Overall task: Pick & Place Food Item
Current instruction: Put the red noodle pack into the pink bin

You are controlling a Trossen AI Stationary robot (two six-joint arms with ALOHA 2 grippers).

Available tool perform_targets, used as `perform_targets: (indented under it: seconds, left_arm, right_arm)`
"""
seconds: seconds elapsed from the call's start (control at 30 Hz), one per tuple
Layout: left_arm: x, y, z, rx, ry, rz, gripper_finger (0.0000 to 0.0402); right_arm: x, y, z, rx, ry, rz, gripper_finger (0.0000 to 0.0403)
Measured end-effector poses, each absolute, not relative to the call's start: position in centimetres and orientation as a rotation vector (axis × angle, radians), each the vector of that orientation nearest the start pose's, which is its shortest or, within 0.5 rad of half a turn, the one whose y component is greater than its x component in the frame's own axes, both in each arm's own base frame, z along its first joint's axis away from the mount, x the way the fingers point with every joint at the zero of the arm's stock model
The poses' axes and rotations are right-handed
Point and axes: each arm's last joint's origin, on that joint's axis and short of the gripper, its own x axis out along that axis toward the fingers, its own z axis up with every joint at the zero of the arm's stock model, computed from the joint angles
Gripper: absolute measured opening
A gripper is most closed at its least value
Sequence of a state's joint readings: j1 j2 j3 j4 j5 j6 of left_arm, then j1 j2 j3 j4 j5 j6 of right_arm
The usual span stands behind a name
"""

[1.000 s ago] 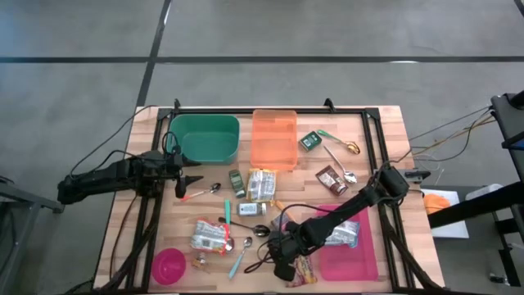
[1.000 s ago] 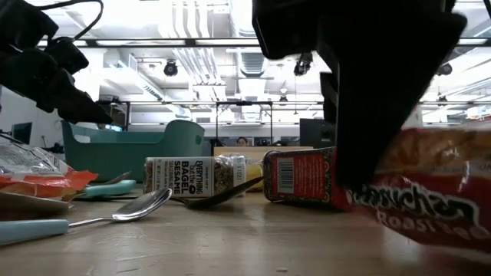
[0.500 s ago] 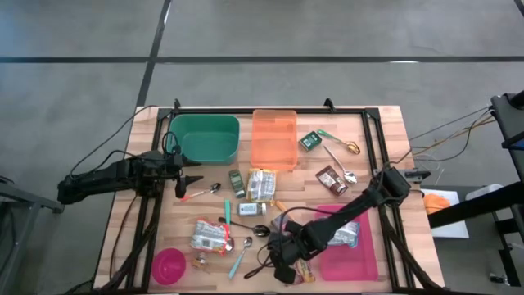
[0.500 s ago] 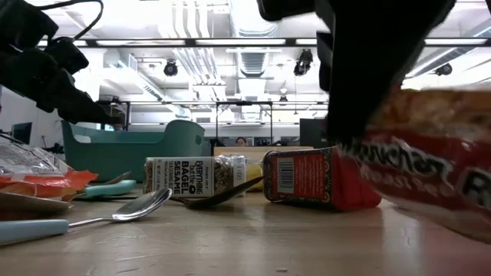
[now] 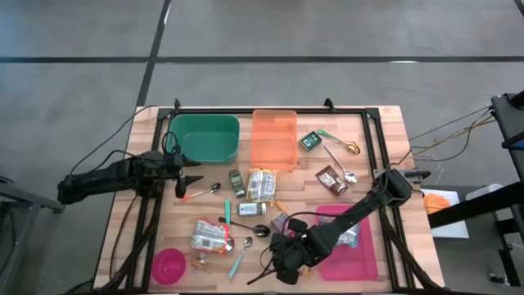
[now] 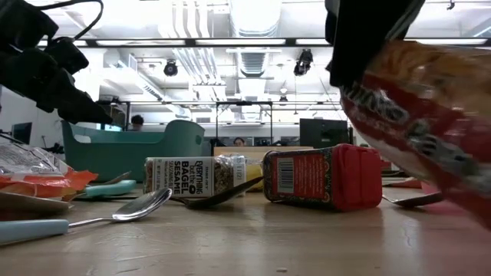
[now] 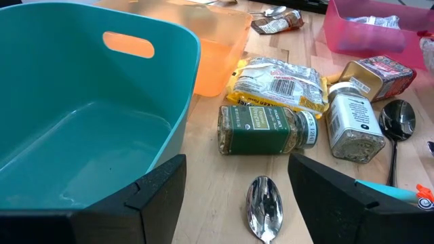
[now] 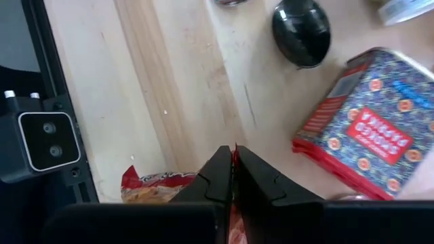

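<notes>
A red and orange ramen packet (image 6: pixel 430 115) hangs above the table near its front edge, with my right gripper (image 8: pixel 234 166) shut on it. In the high view the gripper (image 5: pixel 286 264) covers most of the packet. My left gripper (image 7: pixel 237 196) stands open at the table's left, beside the teal bin (image 5: pixel 205 138), with nothing between its fingers. An orange bin (image 5: pixel 274 139) stands at the back. A pink tray (image 5: pixel 356 258) lies at the front right. My right gripper pinches an edge of the ramen packet (image 8: pixel 190 183) between its two shut fingers. The fingers come from above, slanting down. The packet hangs tilted below them, clear of the table in the low view.
A red tin (image 6: pixel 322 178) and a black spoon (image 8: pixel 302 30) lie close by the right gripper. Spice jars (image 7: pixel 268 129), snack packets (image 5: pixel 262 184), spoons (image 6: pixel 130 211) and a pink bowl (image 5: pixel 169 264) are scattered over the middle and front of the table.
My right gripper has gone up, still shut on the ramen packet, and has tipped. The packet has come off the table and now hangs tilted and clear, uncovering the red tin behind it in the low view.
</notes>
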State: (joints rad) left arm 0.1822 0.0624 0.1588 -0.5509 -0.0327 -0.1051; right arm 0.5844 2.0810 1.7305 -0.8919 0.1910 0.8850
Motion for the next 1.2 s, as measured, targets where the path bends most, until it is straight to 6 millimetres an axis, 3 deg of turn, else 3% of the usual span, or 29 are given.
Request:
perform_targets:
  seconds: [0.33,0.57,0.93,1.2]
  left_arm:
    - [8.0,1.6,16.1,-0.137,0.443,0.235,0.0261]
    - [8.0,1.6,16.1,-0.137,0.443,0.235,0.0261]
    - [8.0,1.6,16.1,-0.137,0.443,0.235,0.0261]
    - [8.0,1.6,16.1,-0.137,0.443,0.235,0.0261]
  right_arm:
    - [35.5,23.3,22.4,0.286,1.179,-0.243,0.0011]
    - [34.3,22.9,24.4,0.284,1.131,-0.303,0.0011]
    - [31.1,22.5,28.5,0.267,0.999,-0.406,0.0011]
    - [28.6,22.2,30.0,0.252,0.96,-0.506,0.0011]
